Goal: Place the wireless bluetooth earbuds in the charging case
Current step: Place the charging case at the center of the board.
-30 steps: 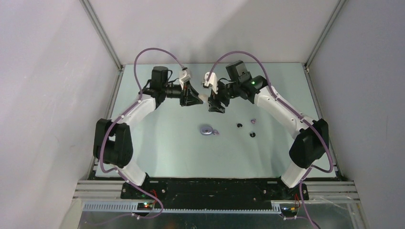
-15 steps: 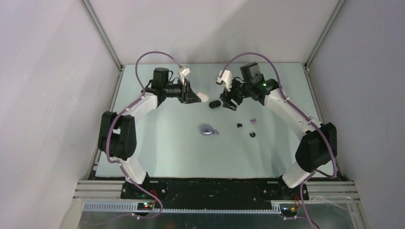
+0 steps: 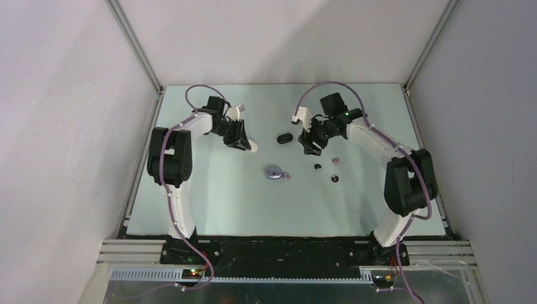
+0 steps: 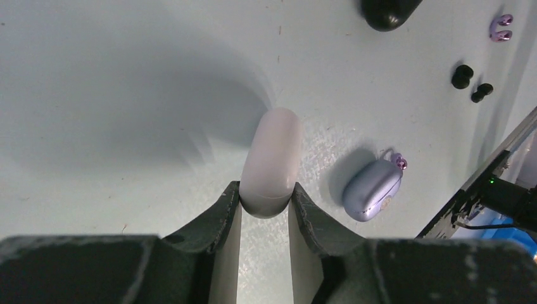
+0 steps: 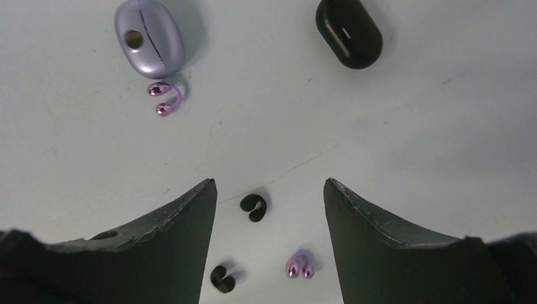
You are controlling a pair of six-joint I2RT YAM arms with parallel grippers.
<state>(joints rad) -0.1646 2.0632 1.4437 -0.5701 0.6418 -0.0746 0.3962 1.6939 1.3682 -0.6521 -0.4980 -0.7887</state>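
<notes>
My left gripper (image 4: 265, 188) is shut on one end of a pale oval charging case (image 4: 272, 158), held low over the table at the back left (image 3: 252, 147). A closed black case (image 3: 284, 137) lies free between the arms. A closed lavender case (image 3: 273, 172) lies mid-table with a lavender earbud (image 3: 286, 177) touching it. My right gripper (image 5: 269, 183) stands open above the table, holding nothing. Below it lie two black earbuds (image 5: 253, 207) (image 5: 221, 278) and a second lavender earbud (image 5: 299, 265).
The pale green table (image 3: 209, 202) is walled on three sides, with metal frame posts (image 3: 136, 47) at the back corners. Purple cables loop over both arms. In the right wrist view the lavender case (image 5: 149, 38) and the black case (image 5: 349, 31) lie beyond the fingers.
The grippers, close together a second ago, have drawn apart. The black case lies on the table. My left arm swung left with the pale case.
</notes>
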